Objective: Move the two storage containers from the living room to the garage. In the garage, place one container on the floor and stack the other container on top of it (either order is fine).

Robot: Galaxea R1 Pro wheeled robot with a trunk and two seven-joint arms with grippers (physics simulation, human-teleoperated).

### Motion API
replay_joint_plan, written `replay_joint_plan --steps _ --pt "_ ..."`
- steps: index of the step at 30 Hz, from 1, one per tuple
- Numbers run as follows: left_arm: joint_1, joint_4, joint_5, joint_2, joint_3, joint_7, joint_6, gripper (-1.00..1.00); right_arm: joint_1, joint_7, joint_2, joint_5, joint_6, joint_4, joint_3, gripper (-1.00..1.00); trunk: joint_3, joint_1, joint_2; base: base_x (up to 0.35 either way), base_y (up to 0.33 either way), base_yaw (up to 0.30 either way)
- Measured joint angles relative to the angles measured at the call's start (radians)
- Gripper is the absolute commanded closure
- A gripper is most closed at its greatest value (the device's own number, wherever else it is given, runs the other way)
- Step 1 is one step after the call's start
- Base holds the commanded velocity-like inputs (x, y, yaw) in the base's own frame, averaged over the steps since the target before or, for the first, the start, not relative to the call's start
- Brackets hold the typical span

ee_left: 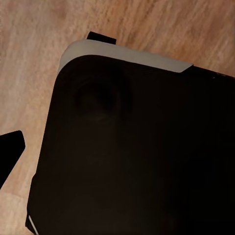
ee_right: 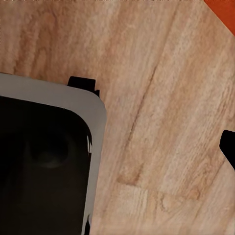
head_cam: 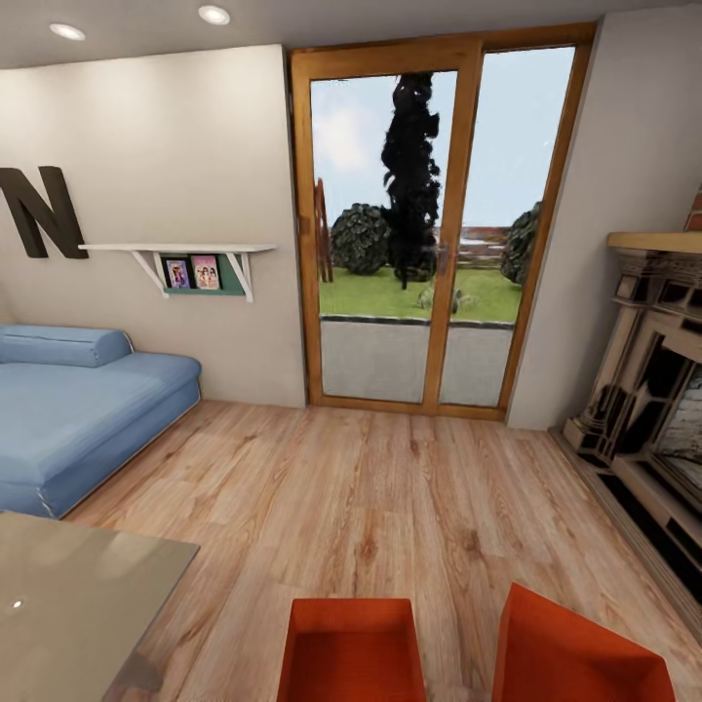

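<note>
Living room, head view: a large dark letter "N" (head_cam: 39, 212) is mounted on the far left wall, beside a white shelf (head_cam: 180, 250) holding two small pictures (head_cam: 192, 272) whose content cannot be made out. A blue sofa (head_cam: 78, 414) is set at left, a glass-topped table (head_cam: 73, 604) near left. Wood-framed glass doors (head_cam: 439, 234) are seen at the far centre, a fireplace (head_cam: 648, 409) at right. The two storage containers (head_cam: 351, 651) (head_cam: 575, 653), orange-red, are placed side by side on the wood-plank floor (head_cam: 370, 497) at the near edge; the left one is open-topped and seen empty. Both grippers look open in the wrist views.
</note>
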Motion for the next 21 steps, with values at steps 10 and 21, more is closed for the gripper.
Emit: replay_joint_plan --steps 10,21 --pt "0.000 0.001 0.000 -0.002 0.000 0.000 0.000 -1.00 0.000 0.000 -0.001 0.000 -0.003 0.000 0.000 -1.00 0.000 0.000 0.000 -0.098 0.000 0.000" --pt "0.000 0.000 0.000 -0.003 0.000 0.001 0.001 -1.00 0.000 0.000 0.001 0.001 -0.002 0.000 0.001 -1.00 0.000 0.000 0.000 -0.009 0.000 0.000"
